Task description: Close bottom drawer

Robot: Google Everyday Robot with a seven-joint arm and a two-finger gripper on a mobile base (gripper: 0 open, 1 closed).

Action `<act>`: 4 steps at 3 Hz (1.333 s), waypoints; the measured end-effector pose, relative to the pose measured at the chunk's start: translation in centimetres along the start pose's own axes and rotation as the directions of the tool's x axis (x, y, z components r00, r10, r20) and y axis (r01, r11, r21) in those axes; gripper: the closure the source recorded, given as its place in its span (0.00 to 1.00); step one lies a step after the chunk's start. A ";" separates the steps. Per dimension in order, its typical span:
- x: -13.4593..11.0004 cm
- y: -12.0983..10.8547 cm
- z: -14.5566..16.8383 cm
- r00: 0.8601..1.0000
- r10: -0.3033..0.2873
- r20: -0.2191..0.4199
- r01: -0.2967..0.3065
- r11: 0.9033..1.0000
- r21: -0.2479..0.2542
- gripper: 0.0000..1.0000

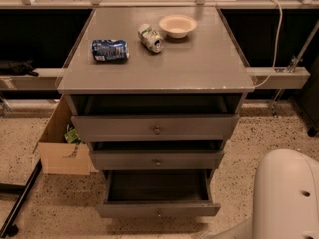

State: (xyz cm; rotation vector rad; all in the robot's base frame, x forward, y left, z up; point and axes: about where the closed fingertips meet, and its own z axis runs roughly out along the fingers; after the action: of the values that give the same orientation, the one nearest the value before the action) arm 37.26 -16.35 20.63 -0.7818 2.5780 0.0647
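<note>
The bottom drawer point(158, 210) is the lowest of three grey drawers and stands pulled far out, its empty dark inside showing. A small round knob point(159, 213) sits on its narrow front panel. The middle drawer point(157, 160) and the top drawer point(155, 127) above it are each pulled out a little. My white arm point(286, 195) fills the lower right corner, to the right of the bottom drawer. The gripper itself is out of view.
On the grey cabinet top point(199, 63) lie a blue can point(109, 50), a green-and-white can point(151, 37) and a cream bowl point(178, 25). An open cardboard box point(62, 143) stands on the speckled floor left of the cabinet. A black pole point(20, 203) lies at lower left.
</note>
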 end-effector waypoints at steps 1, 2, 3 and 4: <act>-0.4 1.1 2.4 1.000 0.001 -0.015 -0.001 0.999 -0.040 1.00; -0.6 1.2 2.8 1.000 0.003 -0.015 -0.003 0.999 -0.044 1.00; -0.6 1.2 3.0 1.000 -0.009 -0.013 0.008 0.999 -0.054 1.00; -1.1 0.8 3.7 0.996 -0.082 -0.032 0.079 0.995 -0.067 1.00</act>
State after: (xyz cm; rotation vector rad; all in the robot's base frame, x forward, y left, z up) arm 39.09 -14.49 17.73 -0.9179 2.5853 0.1124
